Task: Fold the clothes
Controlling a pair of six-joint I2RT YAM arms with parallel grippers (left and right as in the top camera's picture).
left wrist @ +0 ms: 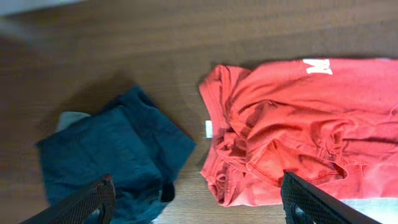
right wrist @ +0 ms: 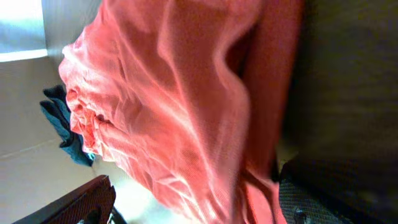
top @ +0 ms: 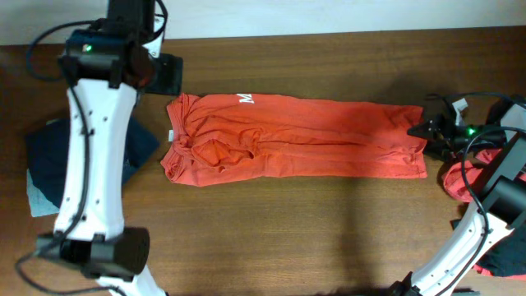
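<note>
Work surface: a dark brown wooden table (top: pixel 271 238). A pale wall (top: pixel 329 16) shows as a strip along its far edge.

Surrounding items: a heap of navy garments (left wrist: pixel 106 149) lies at the robot's left end of the table, partly covered in the overhead view by the left arm. A pale grey-green piece (left wrist: pixel 69 118) shows from under the heap. A crumpled red heap (top: pixel 456 181) lies at the right end, beneath the right arm's cables.

Task item: an orange-red T-shirt (top: pixel 329 140) lies flat at mid-table, folded into a long band. Its long axis runs left to right — bunched collar end toward the navy garments, hem end toward the right arm. A white letter M (top: pixel 245 99) sits at the far edge and a small white label (left wrist: pixel 209 128) at the collar.

Left gripper (left wrist: pixel 198 190): above the collar end, jaws spread wide, nothing held.

Right gripper (right wrist: pixel 196 193): at the hem end, jaws spread wide — fabric fills the view beyond them, no pinch visible.
</note>
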